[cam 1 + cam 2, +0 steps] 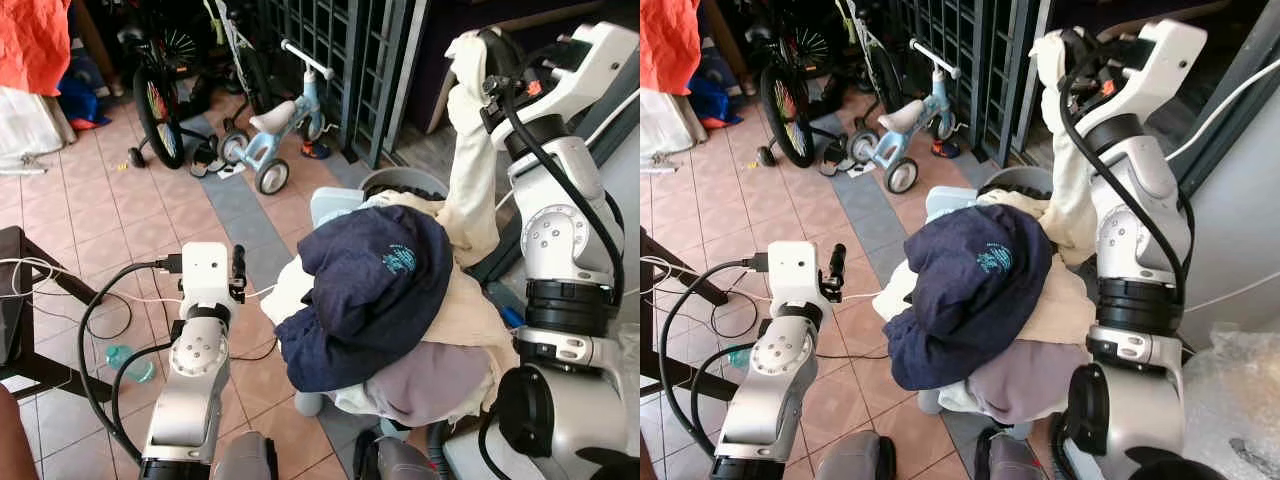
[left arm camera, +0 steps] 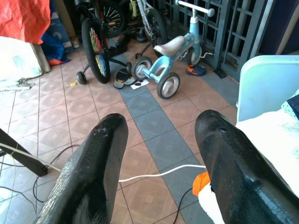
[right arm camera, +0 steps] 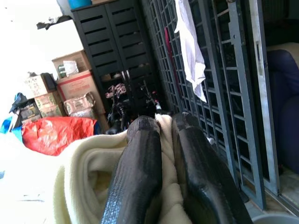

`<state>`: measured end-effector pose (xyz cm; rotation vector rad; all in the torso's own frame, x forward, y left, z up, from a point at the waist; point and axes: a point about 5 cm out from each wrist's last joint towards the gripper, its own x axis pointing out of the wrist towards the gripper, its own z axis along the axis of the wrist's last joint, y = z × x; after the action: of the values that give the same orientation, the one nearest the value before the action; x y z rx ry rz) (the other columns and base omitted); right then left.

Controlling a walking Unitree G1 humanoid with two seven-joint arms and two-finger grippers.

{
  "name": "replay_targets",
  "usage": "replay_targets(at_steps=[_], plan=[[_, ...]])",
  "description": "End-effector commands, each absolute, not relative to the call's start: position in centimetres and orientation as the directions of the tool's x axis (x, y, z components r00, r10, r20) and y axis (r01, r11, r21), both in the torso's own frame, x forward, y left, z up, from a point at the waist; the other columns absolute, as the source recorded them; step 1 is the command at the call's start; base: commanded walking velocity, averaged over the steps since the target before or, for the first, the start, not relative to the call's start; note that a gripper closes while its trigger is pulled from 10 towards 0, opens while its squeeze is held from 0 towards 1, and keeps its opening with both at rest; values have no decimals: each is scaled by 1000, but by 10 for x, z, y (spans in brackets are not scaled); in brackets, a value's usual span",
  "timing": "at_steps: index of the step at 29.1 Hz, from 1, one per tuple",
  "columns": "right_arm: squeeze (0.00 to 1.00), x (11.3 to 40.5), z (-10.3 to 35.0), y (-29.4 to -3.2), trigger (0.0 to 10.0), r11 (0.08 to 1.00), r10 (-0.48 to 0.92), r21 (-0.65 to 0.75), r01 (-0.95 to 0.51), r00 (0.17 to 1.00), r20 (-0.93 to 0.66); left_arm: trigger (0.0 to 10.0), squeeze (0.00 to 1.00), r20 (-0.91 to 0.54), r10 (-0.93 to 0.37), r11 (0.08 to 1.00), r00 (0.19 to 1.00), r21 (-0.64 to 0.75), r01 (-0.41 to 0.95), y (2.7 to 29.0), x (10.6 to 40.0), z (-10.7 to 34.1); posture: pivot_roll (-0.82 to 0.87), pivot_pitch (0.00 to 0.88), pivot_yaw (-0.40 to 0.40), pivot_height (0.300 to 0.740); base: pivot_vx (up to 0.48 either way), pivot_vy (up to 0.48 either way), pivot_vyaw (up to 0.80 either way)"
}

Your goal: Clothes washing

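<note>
A heap of laundry sits on a light blue chair (image 1: pixel 330 205) in front of me, topped by a navy garment (image 1: pixel 375 285) over cream and mauve pieces. My right gripper (image 1: pixel 478 52) is raised high at the right, shut on a cream fleece cloth (image 1: pixel 472 180) that hangs down from it to the heap. In the right wrist view the cream cloth (image 3: pixel 93 182) is pinched between the two black fingers (image 3: pixel 140 172). My left gripper (image 1: pixel 238 268) is open and empty, held to the left of the chair above the tiled floor; its fingers (image 2: pixel 93 172) stand well apart.
A grey tub (image 1: pixel 405 182) stands behind the chair. A blue balance bike (image 1: pixel 275 135), a black bicycle (image 1: pixel 158 105) and sandals stand on the tiled floor by a dark metal grille (image 1: pixel 340 50). Cables (image 1: pixel 110 320) and a dark table (image 1: pixel 25 290) lie at the left.
</note>
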<state>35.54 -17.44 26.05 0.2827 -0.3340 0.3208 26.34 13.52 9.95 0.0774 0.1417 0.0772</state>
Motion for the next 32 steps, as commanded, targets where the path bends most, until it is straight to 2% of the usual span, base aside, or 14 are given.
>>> replay_targets(at_steps=[1, 9, 14, 18, 20, 21, 24, 25, 27, 28, 32], plan=[[0, 351, 271, -173, 0, 918, 260, 179, -354, 877, 404, 10000, 0, -149, 98, 992, 984, 91, -85, 137, 261, 96, 24, 50, 22, 740, -360, 0, 0], [0, 346, 258, -167, 0, 929, 298, 100, -356, 880, 369, 10000, 0, -150, 90, 993, 985, 95, -77, 137, 262, 96, 16, 52, 25, 740, -330, 0, 0], [0, 346, 258, -167, 0, 933, 298, 81, -349, 881, 368, 10000, 0, -143, 89, 993, 986, 95, -76, 136, 264, 97, 16, 49, 25, 740, 0, 0, 0], [0, 346, 264, -172, 0, 960, 254, 8, -279, 883, 394, 10000, 0, -138, 88, 993, 987, 92, -75, 136, 264, 97, 12, 45, 24, 740, 0, 0, 0], [0, 352, 281, -196, 0, 993, 118, -67, -98, 890, 440, 10000, 0, -138, 87, 993, 987, 91, -74, 135, 264, 97, 7, 44, 25, 740, 0, 0, 0], [0, 352, 281, -196, 0, 993, 118, -67, -98, 890, 440, 10000, 0, -138, 87, 993, 987, 91, -74, 135, 264, 97, 7, 44, 25, 740, 0, 0, 0], [0, 355, 316, -256, 0, 972, -153, -73, 221, 842, 517, 10000, 0, -135, 81, 994, 988, 85, -70, 132, 266, 97, -2, 44, 21, 740, 0, 0, 0], [0, 349, 333, -286, 0, 930, -276, -56, 363, 791, 546, 10000, 0, -134, 81, 994, 988, 82, -70, 132, 266, 97, -3, 45, 19, 740, 0, 0, 0], [0, 347, 337, -295, 0, 915, -308, -51, 401, 774, 553, 10000, 0, -134, 81, 994, 988, 81, -70, 131, 266, 97, -3, 45, 19, 740, 0, 0, 0], [0, 342, 344, -309, 0, 889, -357, -39, 457, 744, 565, 10000, 0, -134, 82, 994, 988, 79, -72, 132, 266, 97, -3, 46, 17, 740, 0, 0, 0], [0, 338, 350, -317, 0, 879, -371, -30, 476, 721, 585, 10000, 0, -133, 86, 994, 987, 78, -76, 133, 265, 96, -2, 48, 17, 740, 0, 0, 0]])
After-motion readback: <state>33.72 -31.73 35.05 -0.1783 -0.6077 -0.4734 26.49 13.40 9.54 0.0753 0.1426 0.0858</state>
